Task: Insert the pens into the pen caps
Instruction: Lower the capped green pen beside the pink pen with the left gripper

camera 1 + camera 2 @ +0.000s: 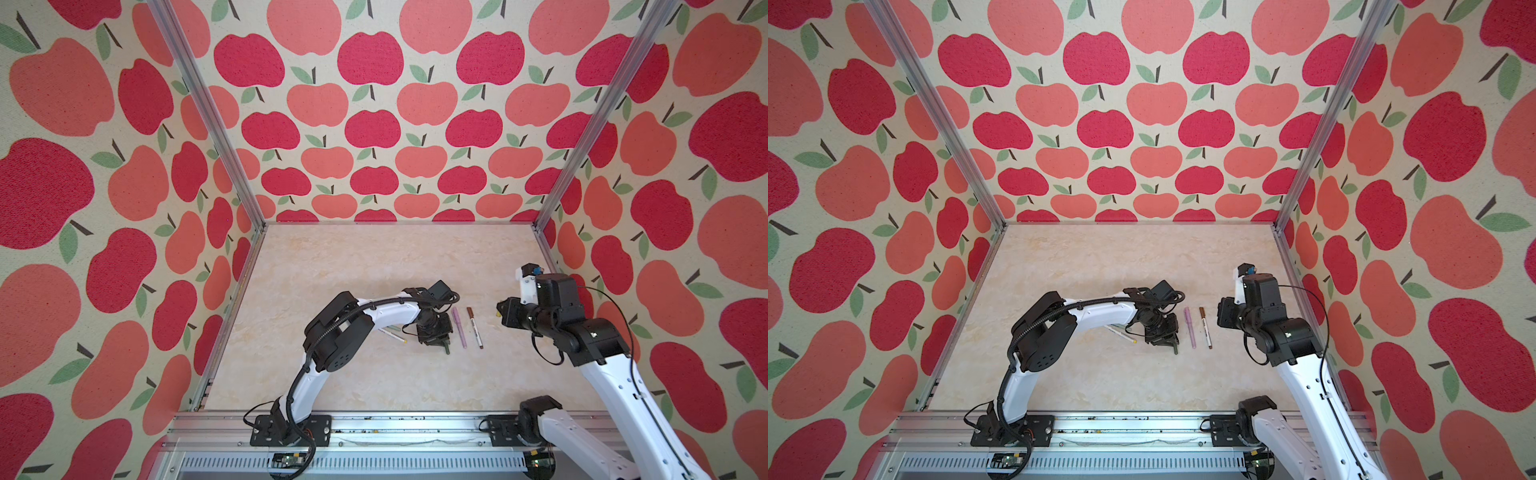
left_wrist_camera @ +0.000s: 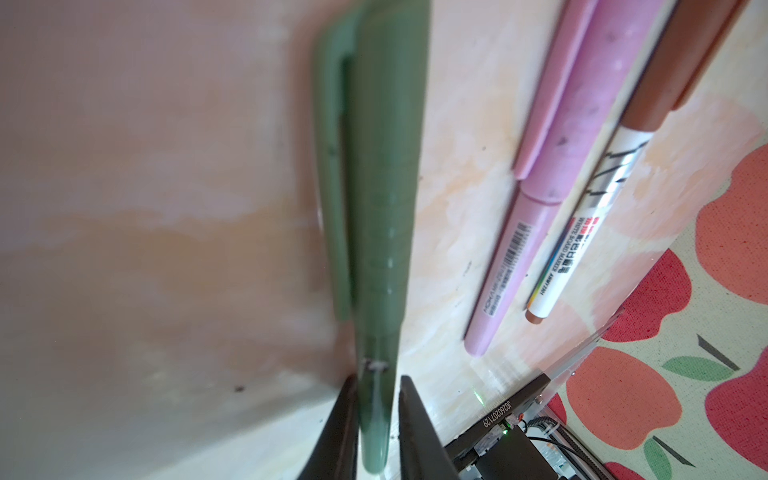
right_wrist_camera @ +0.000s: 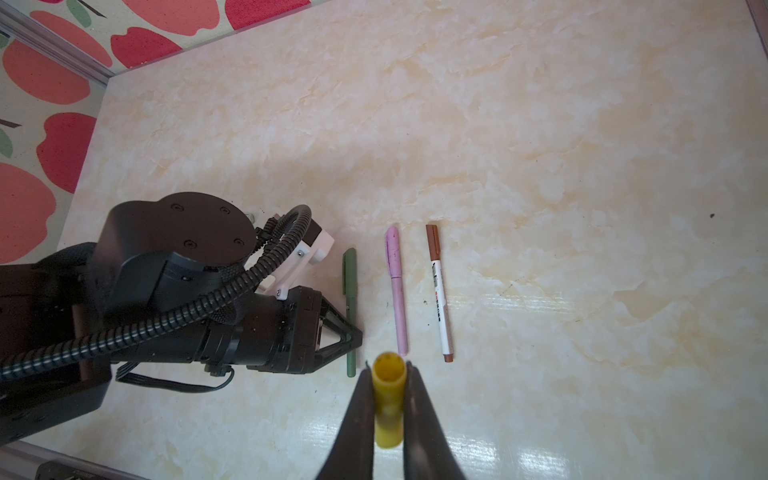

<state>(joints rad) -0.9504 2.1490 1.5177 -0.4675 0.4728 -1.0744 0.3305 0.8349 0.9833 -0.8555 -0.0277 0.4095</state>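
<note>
A dark green pen (image 2: 382, 208) with its dark green cap on lies flat on the table (image 3: 540, 145). My left gripper (image 2: 376, 380) stands low over the pen's rear end. Its jaws are slightly parted round the pen, and a thin gap shows on one side. In both top views only the pen's end (image 1: 447, 348) pokes out past that gripper (image 1: 436, 338). My right gripper (image 3: 387, 365) is shut on a yellow pen cap (image 3: 388, 399), held above the table with its open mouth forward. The pink pen (image 3: 397, 291) and the white pen with brown (image 3: 439, 295) lie capped side by side.
A white pen with a yellow end (image 1: 395, 334) lies uncapped, partly under the left arm (image 1: 386, 309). The right arm (image 1: 552, 316) hovers right of the capped pens. Apple-patterned walls (image 1: 374, 124) and metal posts (image 1: 544, 220) close in the table.
</note>
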